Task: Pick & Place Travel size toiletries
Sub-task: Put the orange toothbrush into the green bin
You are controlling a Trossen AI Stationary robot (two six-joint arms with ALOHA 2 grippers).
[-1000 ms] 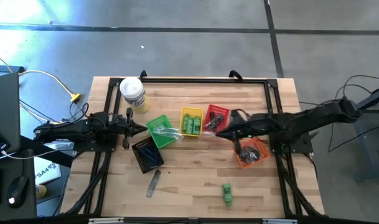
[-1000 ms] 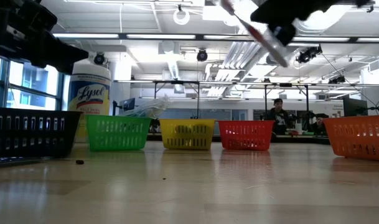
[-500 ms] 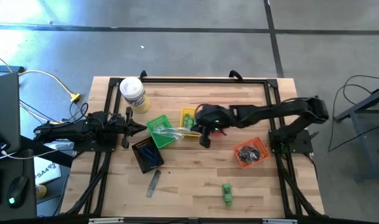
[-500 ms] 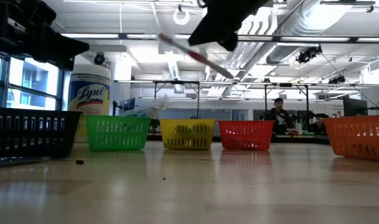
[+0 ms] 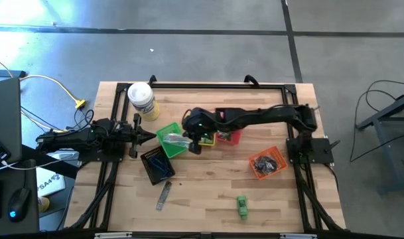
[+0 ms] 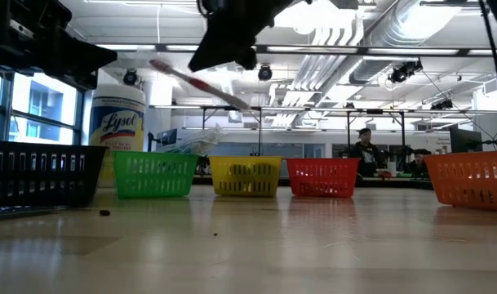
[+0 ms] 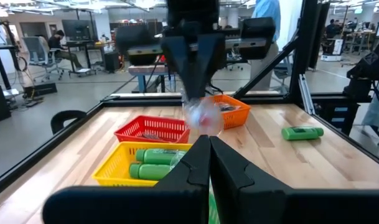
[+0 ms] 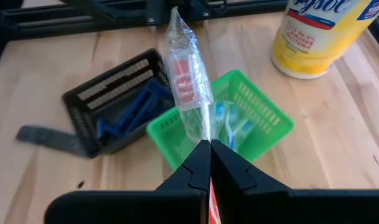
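My right gripper (image 5: 194, 139) hangs over the green basket (image 5: 170, 139), shut on a clear-wrapped stick with a red head (image 8: 186, 81), which also shows in the low view (image 6: 195, 82). More clear sticks lie in the green basket (image 8: 257, 118). Blue razors lie in the black basket (image 8: 114, 106), and green bottles fill the yellow basket (image 7: 124, 168). One green bottle (image 5: 242, 206) and a grey comb (image 5: 163, 194) lie flat on the table. My left gripper (image 7: 209, 146) waits shut at the table's left side (image 5: 150, 137). My right gripper pinches the wrapped stick between its two shut fingers, on the handle part (image 8: 206, 134) below the red head. Most of the stick reaches out past the fingertips. It is lifted clear and slants above the green basket.
A white canister with a yellow label (image 5: 142, 99) stands at the far left. The red basket (image 5: 231, 136) and the orange basket (image 5: 267, 162) sit to the right. A black frame (image 5: 215, 84) borders the table. People sit in the room beyond (image 6: 364, 147).
My right gripper has swung from above the orange and red baskets toward the table's left. It carried the wrapped stick past the yellow basket to above the green one. The stick stayed lifted the whole way.
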